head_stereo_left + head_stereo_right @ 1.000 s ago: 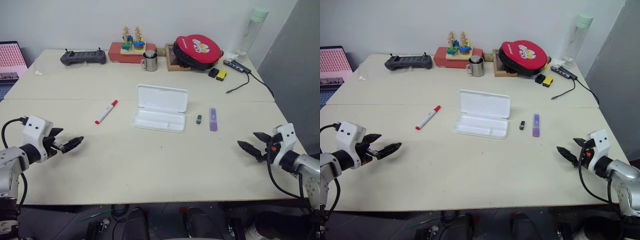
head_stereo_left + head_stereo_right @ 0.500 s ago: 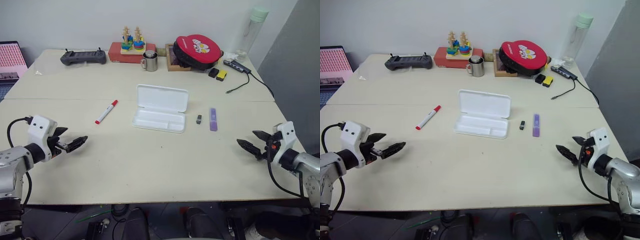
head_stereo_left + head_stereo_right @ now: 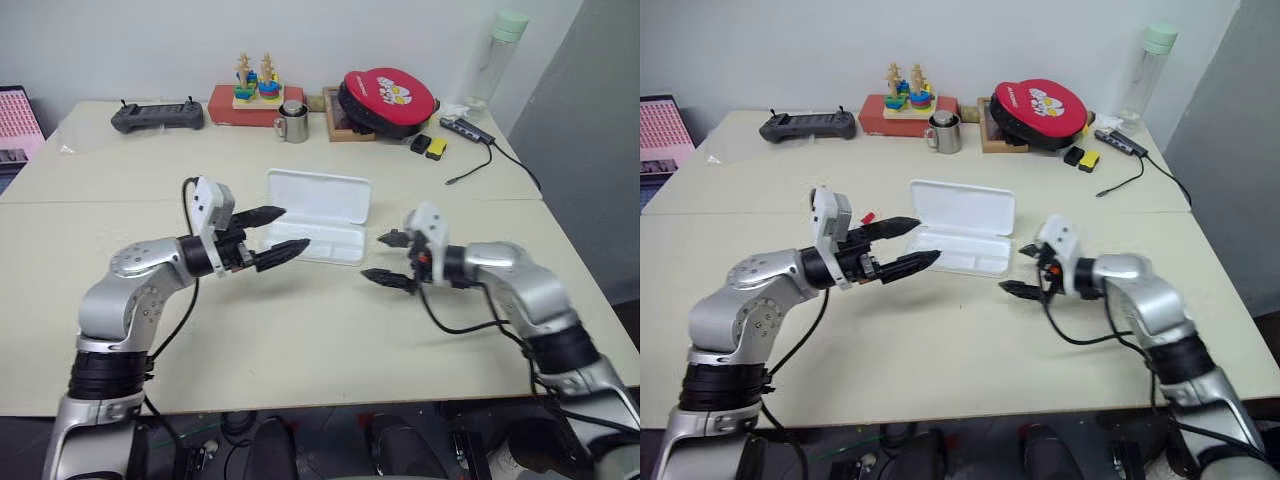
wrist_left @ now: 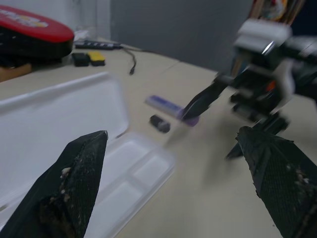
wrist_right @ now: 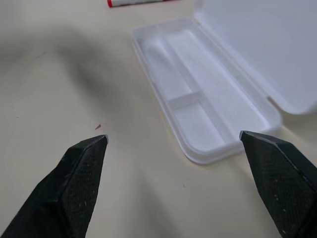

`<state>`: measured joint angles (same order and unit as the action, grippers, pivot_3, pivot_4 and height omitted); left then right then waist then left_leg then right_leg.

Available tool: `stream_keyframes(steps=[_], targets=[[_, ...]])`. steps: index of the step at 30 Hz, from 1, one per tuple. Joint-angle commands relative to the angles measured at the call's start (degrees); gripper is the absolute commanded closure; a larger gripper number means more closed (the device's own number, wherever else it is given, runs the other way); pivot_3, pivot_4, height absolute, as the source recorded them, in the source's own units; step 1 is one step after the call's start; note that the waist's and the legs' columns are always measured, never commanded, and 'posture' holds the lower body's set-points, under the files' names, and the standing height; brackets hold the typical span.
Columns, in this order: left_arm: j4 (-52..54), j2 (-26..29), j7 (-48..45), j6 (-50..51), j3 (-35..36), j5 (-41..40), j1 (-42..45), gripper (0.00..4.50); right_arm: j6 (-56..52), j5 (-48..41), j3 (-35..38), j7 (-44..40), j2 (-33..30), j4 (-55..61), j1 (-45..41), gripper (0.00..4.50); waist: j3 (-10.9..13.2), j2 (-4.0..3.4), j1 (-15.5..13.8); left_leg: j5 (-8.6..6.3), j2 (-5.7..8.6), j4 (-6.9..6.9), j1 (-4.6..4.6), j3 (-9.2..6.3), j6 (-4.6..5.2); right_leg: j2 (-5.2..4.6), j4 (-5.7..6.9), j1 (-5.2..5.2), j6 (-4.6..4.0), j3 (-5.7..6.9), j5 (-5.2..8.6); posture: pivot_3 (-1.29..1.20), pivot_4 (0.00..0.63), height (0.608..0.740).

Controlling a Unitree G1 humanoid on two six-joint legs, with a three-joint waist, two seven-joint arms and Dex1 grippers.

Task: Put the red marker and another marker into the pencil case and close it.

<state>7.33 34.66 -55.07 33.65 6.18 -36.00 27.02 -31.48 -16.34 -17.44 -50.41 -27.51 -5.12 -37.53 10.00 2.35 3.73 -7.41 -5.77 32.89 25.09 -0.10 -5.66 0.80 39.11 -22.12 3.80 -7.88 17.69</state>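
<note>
Reach step: both tools, left tool (image 3: 908, 246) and right tool (image 3: 1022, 269), spread wide and empty either side of open pencil case (image 3: 962, 224) mid-counter; red marker (image 5: 143, 2) and purple marker (image 4: 171, 107) lie outside, next needs a grasp.

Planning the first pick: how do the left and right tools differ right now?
The left tool reaches over the pencil case's left end; the right tool sits off its right end. The left tool points roughly level, the right tool tilts downward. Both are open and empty.
</note>
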Motion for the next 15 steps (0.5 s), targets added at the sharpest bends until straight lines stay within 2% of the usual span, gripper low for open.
stream_keyframes(steps=[1, 8, 12, 15], targets=[[2.9, 2.4, -0.7, 0.6, 1.7, -1.1, -0.2, 0.00, 4.1, 3.6, -2.6, -3.2, 2.9, -7.9, -4.9, 0.02, 0.0, -0.02, -0.1, 0.00, 0.00, 0.01, 0.00, 0.00, 0.00, 0.00, -0.01, 0.00, -0.02, -0.01, 0.00, 0.00, 0.150, 0.740], [3.2, 4.4, 0.1, -0.5, 3.0, 0.1, -3.0, 0.00, 7.6, 9.4, -5.8, -6.0, 6.7, -19.8, -9.8, 0.02, 0.0, -0.04, -0.4, -0.03, 0.00, -0.01, 0.04, 0.01, -0.04, 0.00, -0.02, -0.03, -0.07, 0.04, 0.02, 0.00, 0.150, 0.740], [3.2, 3.9, 1.9, -1.9, 2.9, 1.3, -3.0, 0.00, 10.3, 12.4, -6.0, -5.6, 8.2, -25.0, -11.2, 0.67, 0.0, -0.04, -0.7, -0.03, 0.00, 0.05, 0.03, -0.02, -0.05, -0.01, -0.02, -0.01, -0.05, 0.07, 0.02, 0.00, 0.150, 0.740], [3.1, 4.1, 2.1, -1.9, 2.9, 1.0, -3.0, 0.00, 11.7, 13.0, -5.2, -5.9, 9.2, -26.5, -12.1, 1.48, 0.0, -0.04, -0.8, -0.02, 0.00, 0.12, 0.02, -0.04, -0.04, -0.01, -0.02, 0.03, 0.16, 0.06, 0.06, 0.00, 0.150, 0.740]])
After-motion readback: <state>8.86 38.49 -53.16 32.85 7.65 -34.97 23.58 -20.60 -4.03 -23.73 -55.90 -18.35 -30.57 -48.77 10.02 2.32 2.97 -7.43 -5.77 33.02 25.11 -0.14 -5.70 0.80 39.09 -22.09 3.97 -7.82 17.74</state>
